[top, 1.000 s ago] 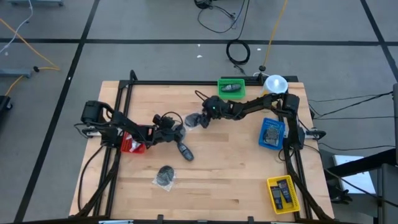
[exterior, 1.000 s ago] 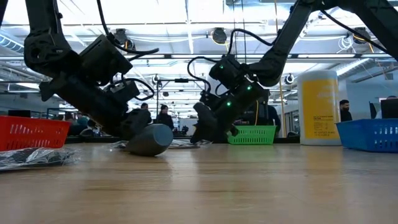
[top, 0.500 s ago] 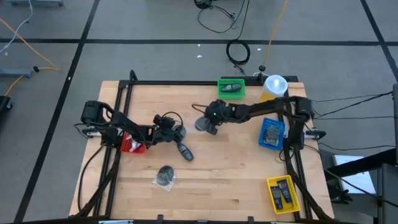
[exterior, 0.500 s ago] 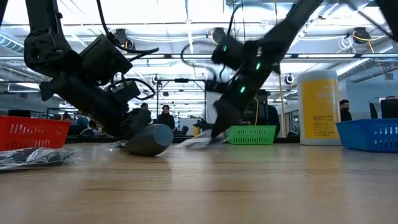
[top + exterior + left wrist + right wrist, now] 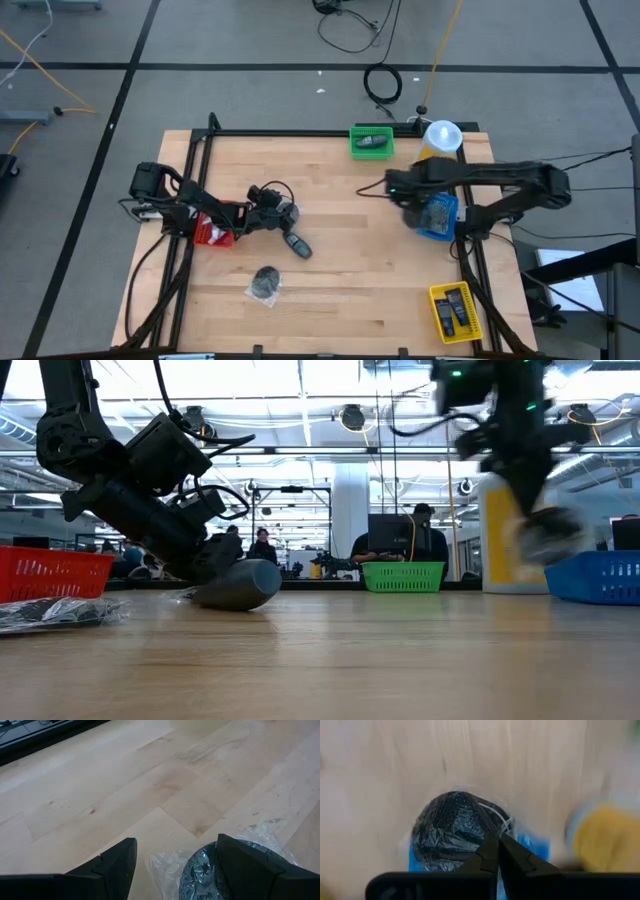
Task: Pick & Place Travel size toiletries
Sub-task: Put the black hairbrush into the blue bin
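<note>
While the right end effector [image 5: 496,851] carries a wrapped round grey packet [image 5: 451,830] pinched by its clear film above the blue basket [image 5: 437,215], it should centre over the opening and lower before letting go. The left end effector [image 5: 172,865] rests spread wide over another packet [image 5: 212,870] on the desk [image 5: 350,270].

text: none legible | labels: none | brands: none | numbers: none
</note>
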Motion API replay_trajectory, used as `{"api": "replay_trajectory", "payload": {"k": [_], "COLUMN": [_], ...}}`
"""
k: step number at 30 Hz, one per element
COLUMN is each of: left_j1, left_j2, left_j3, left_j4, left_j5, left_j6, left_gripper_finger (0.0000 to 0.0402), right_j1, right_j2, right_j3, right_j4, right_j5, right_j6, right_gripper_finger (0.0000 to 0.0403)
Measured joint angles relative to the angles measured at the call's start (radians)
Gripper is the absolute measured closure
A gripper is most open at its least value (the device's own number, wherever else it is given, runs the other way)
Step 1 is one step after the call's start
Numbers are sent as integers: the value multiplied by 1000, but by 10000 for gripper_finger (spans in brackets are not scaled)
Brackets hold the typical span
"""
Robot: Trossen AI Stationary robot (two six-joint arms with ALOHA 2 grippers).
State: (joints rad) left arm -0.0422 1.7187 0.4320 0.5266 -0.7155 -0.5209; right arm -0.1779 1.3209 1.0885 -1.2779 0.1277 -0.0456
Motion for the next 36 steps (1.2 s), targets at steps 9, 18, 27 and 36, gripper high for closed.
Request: {"api": "replay_trajectory", "payload": {"k": [9, 18, 27, 36], "left_j1": [1, 2, 2, 3], "left_j2": [0, 0, 0, 0], "left_j3": [0, 0, 0, 0], "left_j4": [2, 2, 2, 2], "left_j5": [0, 0, -2, -12], "left_j6": [3, 3, 11, 12], "left_gripper_finger": [128, 128, 128, 128], "right_j1": [-104, -176, -181, -196], "right_j2": [-49, -30, -32, -71], "right_j3": [-16, -205, -295, -295], "right_j4": [-189, -223, -43, 64], "right_j5": [-1, 1, 38, 52], "right_j6": [-41, -235, -342, -275], "right_gripper_finger": [402, 402, 403, 403]}}
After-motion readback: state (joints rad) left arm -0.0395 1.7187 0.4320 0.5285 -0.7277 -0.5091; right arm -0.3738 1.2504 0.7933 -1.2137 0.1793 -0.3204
